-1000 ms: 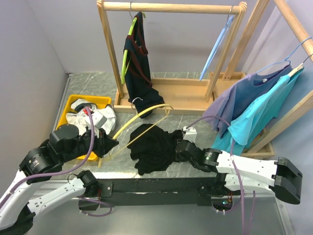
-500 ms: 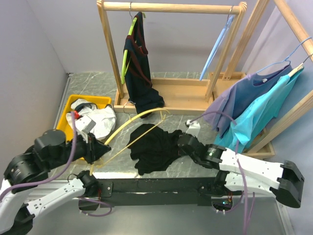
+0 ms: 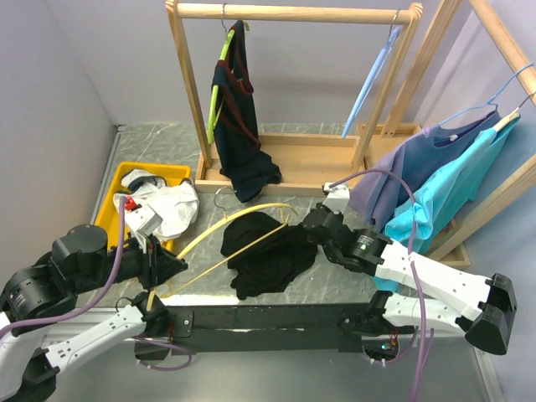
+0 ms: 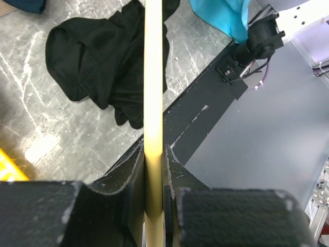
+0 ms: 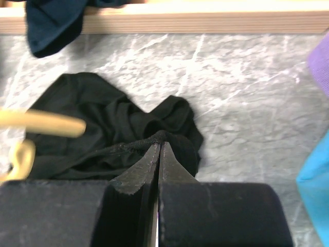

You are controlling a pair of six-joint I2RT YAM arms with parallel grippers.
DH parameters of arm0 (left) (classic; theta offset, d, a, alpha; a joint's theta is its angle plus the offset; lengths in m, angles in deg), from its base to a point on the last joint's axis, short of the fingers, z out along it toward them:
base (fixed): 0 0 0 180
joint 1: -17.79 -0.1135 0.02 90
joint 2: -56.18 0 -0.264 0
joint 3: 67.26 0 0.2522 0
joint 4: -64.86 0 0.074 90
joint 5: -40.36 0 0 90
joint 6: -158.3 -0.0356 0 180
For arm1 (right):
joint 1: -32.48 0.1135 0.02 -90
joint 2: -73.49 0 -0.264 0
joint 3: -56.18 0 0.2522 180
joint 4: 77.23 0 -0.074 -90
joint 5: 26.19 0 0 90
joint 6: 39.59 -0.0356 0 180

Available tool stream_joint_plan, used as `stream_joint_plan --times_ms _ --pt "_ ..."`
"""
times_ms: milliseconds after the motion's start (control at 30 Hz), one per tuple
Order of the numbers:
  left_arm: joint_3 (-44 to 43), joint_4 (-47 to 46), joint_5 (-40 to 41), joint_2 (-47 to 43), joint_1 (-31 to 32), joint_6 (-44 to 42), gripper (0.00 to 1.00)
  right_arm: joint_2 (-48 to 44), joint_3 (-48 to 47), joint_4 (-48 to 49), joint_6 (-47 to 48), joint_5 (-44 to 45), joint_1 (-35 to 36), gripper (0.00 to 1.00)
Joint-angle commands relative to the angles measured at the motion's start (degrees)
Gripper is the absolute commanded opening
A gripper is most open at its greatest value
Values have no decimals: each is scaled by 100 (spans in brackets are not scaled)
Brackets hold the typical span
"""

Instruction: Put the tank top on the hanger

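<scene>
The black tank top (image 3: 264,255) lies crumpled on the marble table; it also shows in the left wrist view (image 4: 97,56) and the right wrist view (image 5: 103,128). My right gripper (image 3: 311,228) is at its right edge. Its jaws (image 5: 159,146) are shut on a fold of the top's hem. The thin yellow hanger (image 3: 203,234) slants across the top's left part, and its metal hook points toward the wooden rack. My left gripper (image 3: 167,268) is shut on the hanger's near end. In the left wrist view the yellow bar (image 4: 153,77) runs straight out from between the jaws (image 4: 153,154).
A yellow bin (image 3: 117,197) holding a white cloth (image 3: 167,208) sits at the left. Behind stands a wooden rack (image 3: 293,12) with a navy garment (image 3: 234,117) and a light-blue hanger (image 3: 368,84). Purple and teal garments (image 3: 435,193) hang at the right.
The right gripper has shut on the tank top's right edge and risen toward the rack, drawing the fabric with it. The left arm has pulled back with the hanger.
</scene>
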Motion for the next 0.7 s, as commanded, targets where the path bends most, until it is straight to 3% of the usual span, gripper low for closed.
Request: stream_joint_plan --times_ms 0,667 --pt "-81 -253 -216 57 61 -96 1 5 -269 28 305 286 -165 0" --pt "77 -561 -391 496 149 -193 1 -21 -155 433 569 -259 -323 0"
